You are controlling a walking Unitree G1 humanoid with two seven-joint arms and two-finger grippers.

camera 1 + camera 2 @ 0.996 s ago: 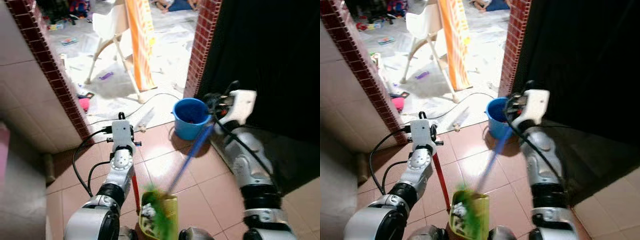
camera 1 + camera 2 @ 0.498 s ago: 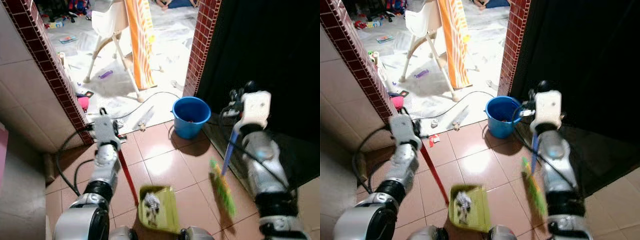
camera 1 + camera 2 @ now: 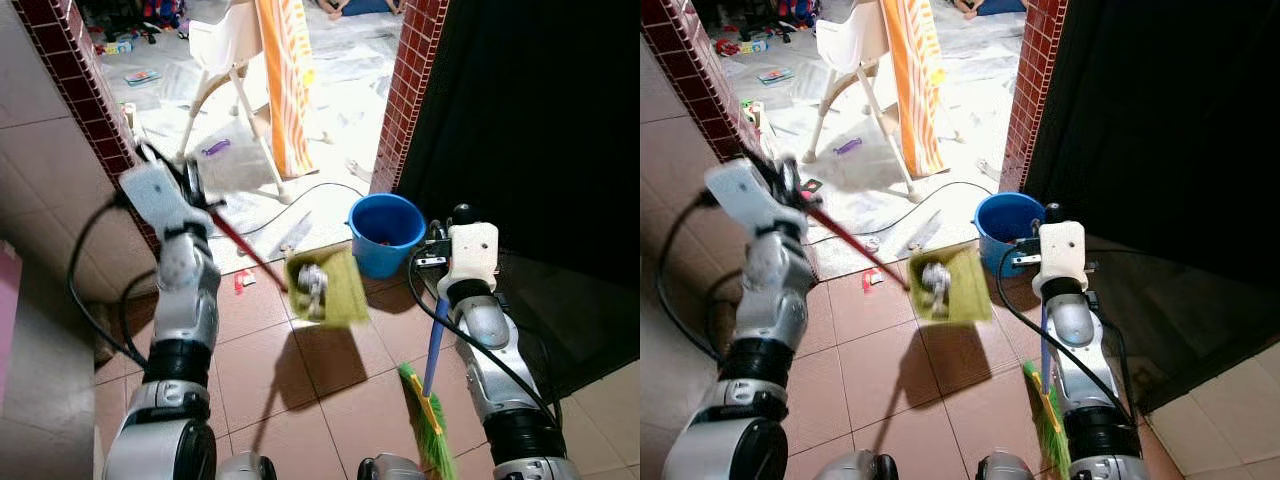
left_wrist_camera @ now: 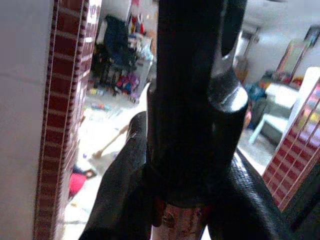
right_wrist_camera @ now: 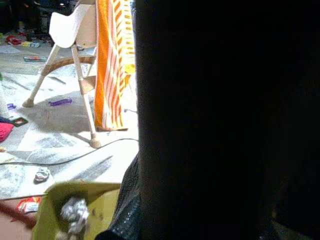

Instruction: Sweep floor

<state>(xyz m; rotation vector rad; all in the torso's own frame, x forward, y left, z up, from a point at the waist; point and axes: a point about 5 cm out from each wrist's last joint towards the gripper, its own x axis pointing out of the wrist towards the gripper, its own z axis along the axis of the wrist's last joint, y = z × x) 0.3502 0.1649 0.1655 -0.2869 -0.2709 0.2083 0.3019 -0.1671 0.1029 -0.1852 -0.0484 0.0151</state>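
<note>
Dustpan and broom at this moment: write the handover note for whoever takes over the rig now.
Left gripper: jaws shut on the red handle of the yellow-green plastic dustpan, held raised above the brown tiled floor beside the round blue plastic bucket.
Right gripper: holds the broom's blue stick; green bristles low by the floor.
Done: crumpled grey-white litter sits in the dustpan.
Left: likely tip the load into the bucket. A small red scrap lies on the tiles near the doorway.
</note>
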